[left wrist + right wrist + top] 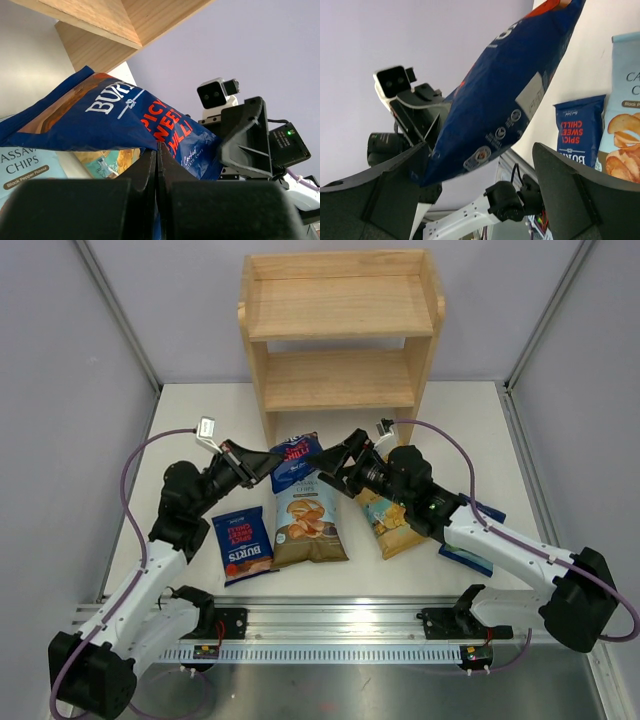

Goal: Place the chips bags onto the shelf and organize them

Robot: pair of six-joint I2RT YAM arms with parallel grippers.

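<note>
My left gripper (264,462) is shut on the edge of a dark blue red-lettered Burts bag (296,458) and holds it above the table in front of the wooden shelf (340,310). In the left wrist view the shut fingertips (158,148) pinch the bag (125,117). My right gripper (336,466) is open, with its jaws either side of the bag's other end (505,100), not closed on it. A second red-lettered Burts bag (242,545), the Cassava bag (308,522) and the yellow/teal bag (392,522) lie on the table.
A third dark blue bag (478,540) lies partly under my right arm at the right. Both shelf tiers hold nothing. The shelf's underside (100,22) shows just above the held bag. A metal rail (340,625) runs along the near edge.
</note>
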